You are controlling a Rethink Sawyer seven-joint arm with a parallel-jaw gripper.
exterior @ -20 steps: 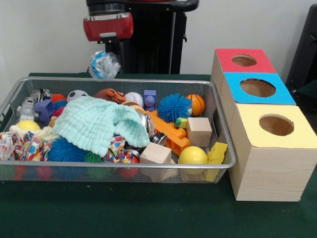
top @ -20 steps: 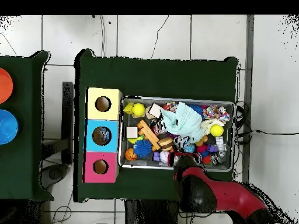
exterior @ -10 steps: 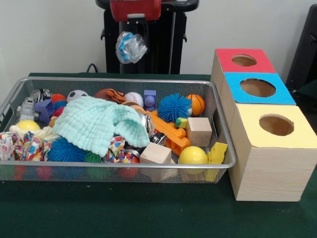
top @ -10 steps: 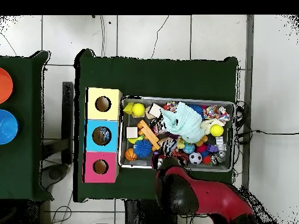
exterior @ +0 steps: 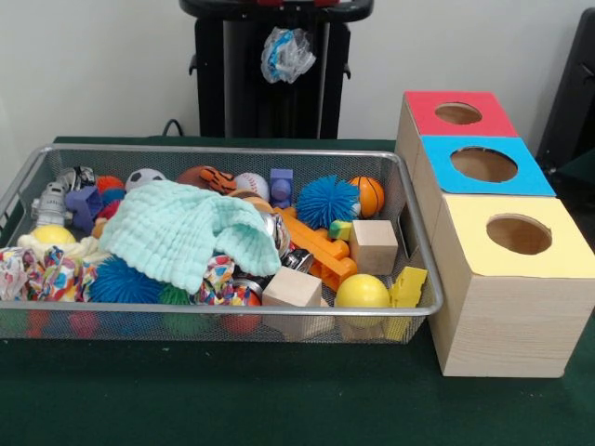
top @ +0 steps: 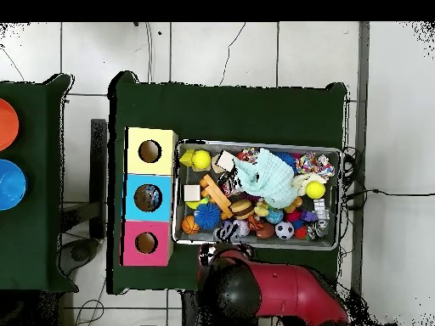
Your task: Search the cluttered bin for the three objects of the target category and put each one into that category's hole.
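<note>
A crumpled clear wrapper with blue-and-white print (exterior: pixel 286 54) hangs in the air in front of the black pedestal, behind the wire-mesh bin (exterior: pixel 232 149) and left of the red-topped box. My gripper holds it from above and is almost wholly past the top edge of the front view. In the overhead view the red arm's head (top: pixel 228 290) covers gripper and wrapper, just outside the bin's rim (top: pixel 255 247). The red-topped box's round hole (exterior: pixel 458 113) is open; it also shows in the overhead view (top: pixel 146 243). I can make out no other wrapper in the bin.
A mint-green knitted cloth (exterior: pixel 181 228) lies over the bin's middle among balls, wooden blocks and an orange toy. The blue-topped box (exterior: pixel 483 164) and yellow-topped box (exterior: pixel 518 234) stand in a row with the red one, right of the bin.
The gripper has lifted the wrapper higher and carried it to the right in the front view, from behind the bin's back rim, just left of its middle, toward the boxes. The gripper's red body has left the picture.
</note>
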